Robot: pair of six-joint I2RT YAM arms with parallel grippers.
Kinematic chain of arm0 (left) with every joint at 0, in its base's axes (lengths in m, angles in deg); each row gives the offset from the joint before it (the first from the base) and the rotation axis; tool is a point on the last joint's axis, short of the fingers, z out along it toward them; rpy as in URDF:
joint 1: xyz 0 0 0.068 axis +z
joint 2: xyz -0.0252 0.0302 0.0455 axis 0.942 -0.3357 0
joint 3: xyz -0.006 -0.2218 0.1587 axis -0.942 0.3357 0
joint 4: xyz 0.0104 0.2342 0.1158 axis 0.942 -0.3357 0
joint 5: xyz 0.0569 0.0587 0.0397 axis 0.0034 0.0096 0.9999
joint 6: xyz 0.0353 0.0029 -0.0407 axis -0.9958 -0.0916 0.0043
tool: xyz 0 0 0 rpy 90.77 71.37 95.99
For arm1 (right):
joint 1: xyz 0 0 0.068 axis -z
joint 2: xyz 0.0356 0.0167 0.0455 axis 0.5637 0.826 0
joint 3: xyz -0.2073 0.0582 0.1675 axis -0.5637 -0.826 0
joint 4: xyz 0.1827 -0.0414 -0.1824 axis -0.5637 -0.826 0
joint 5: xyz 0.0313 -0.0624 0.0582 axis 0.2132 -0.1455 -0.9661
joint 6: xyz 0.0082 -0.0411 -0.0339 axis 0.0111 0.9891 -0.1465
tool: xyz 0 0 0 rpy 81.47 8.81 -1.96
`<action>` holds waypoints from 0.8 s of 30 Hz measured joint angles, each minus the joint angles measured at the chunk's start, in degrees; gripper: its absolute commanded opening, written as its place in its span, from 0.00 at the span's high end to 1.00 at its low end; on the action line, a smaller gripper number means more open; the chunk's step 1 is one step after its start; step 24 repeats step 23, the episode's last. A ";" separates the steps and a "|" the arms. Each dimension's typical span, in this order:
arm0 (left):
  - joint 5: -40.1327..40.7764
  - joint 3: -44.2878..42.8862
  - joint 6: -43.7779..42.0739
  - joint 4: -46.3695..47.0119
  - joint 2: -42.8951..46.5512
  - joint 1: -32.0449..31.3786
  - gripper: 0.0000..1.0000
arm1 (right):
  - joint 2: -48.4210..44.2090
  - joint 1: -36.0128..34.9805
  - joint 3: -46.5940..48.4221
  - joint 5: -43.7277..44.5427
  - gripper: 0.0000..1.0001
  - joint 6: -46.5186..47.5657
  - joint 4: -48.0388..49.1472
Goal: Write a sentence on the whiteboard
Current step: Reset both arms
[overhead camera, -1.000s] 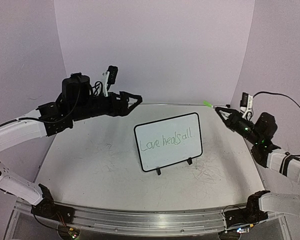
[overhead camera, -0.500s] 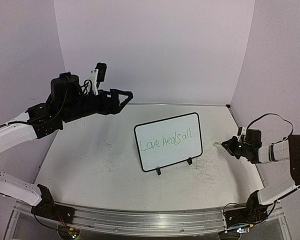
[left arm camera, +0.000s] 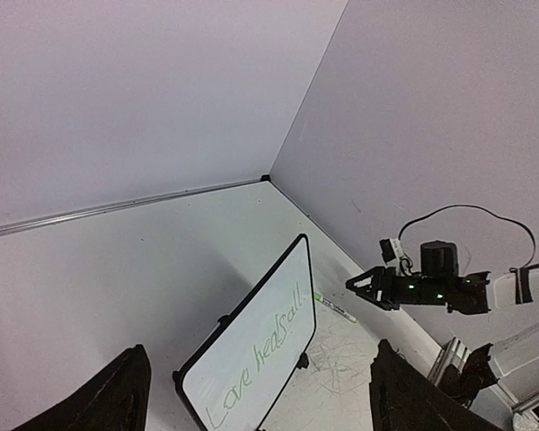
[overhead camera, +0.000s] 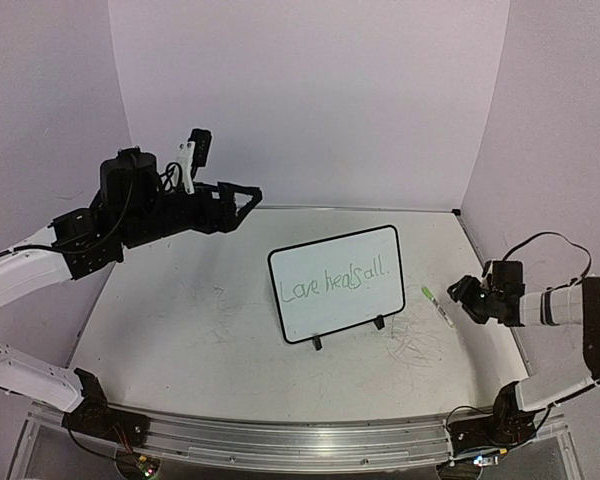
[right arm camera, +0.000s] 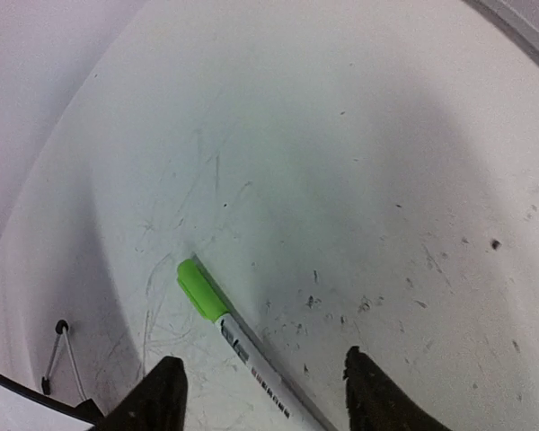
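1. The right gripper (right arm camera: 265, 400) hangs low over the table (overhead camera: 180, 340) with its jaws apart, holding nothing. One marker (right arm camera: 238, 346) lies flat on the table directly beneath and just ahead of it, between the two fingers but touching neither.
2. The marker's long axis runs away from this gripper at a slant. Its green cap is at the far end and its white barrel runs back under the fingers.
3. The left gripper (overhead camera: 246, 198) is held high above the table. Its jaws are wide apart and empty.
4. The whiteboard (overhead camera: 337, 285) stands propped on its two black feet, to the left of the right gripper and just past the marker. From the left gripper it lies below and ahead.
5. The board's long axis runs across the table, and its right end is the part closest to the right gripper.
6. The right arm is much the nearer to the marker, and is the one placed to use it.
7. Count: one whiteboard, one marker, two grippers.
8. The board already carries a line of green handwriting, so the writing looks finished.
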 measured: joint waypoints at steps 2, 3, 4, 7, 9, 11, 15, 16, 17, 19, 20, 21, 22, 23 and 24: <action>1.63 0.00 -1.00 -0.64 1.18 -0.02 0.15 | -6.76 0.00 0.09 3.81 0.03 0.45 -4.88; 2.57 0.00 -1.56 -0.83 1.73 -0.03 0.14 | -10.66 0.00 0.28 5.47 0.02 0.68 -7.47; 3.67 -0.03 -2.24 -0.85 2.38 -0.04 0.14 | -14.92 0.00 0.83 7.00 0.02 0.98 -10.53; 7.58 -1.19 -4.44 -1.30 4.04 -0.04 0.12 | -26.71 0.03 4.93 8.62 0.02 3.05 -19.02; 9.95 -2.76 -5.96 -1.60 4.82 -0.04 0.11 | -34.53 0.02 9.85 7.84 0.02 5.86 -23.36; 11.75 -4.43 -7.46 -1.93 5.73 -0.04 0.10 | -41.41 0.02 15.52 5.79 0.02 9.25 -26.05; 14.23 -7.74 -10.38 -2.01 8.04 -0.04 0.10 | -49.38 0.00 29.85 2.68 0.02 15.16 -30.46; 14.62 -8.54 -11.17 -1.97 8.53 -0.04 0.10 | -49.74 0.00 33.83 2.60 0.02 16.29 -31.49; 14.84 -9.09 -11.59 -1.96 8.93 -0.04 0.10 | -49.79 0.00 37.01 2.60 0.02 17.18 -31.98; 15.29 -9.77 -12.65 -1.80 9.70 -0.04 0.10 | -49.58 0.02 43.68 2.77 0.02 18.94 -33.34; 15.48 -9.92 -12.98 -1.77 10.02 -0.04 0.10 | -49.54 0.01 46.23 2.88 0.02 19.63 -33.94; 15.61 -9.97 -13.18 -1.78 10.28 -0.04 0.10 | -49.53 0.01 48.18 2.99 0.02 20.16 -34.48; 15.64 -9.97 -13.37 -1.80 10.43 -0.04 0.10 | -49.51 0.02 49.49 3.07 0.02 20.55 -35.05; 15.65 -9.97 -13.51 -1.81 10.53 -0.04 0.10 | -49.49 0.02 50.69 3.09 0.02 20.95 -35.73; 15.65 -9.97 -13.51 -1.81 10.53 -0.04 0.10 | -49.49 0.02 50.69 3.09 0.02 20.95 -35.73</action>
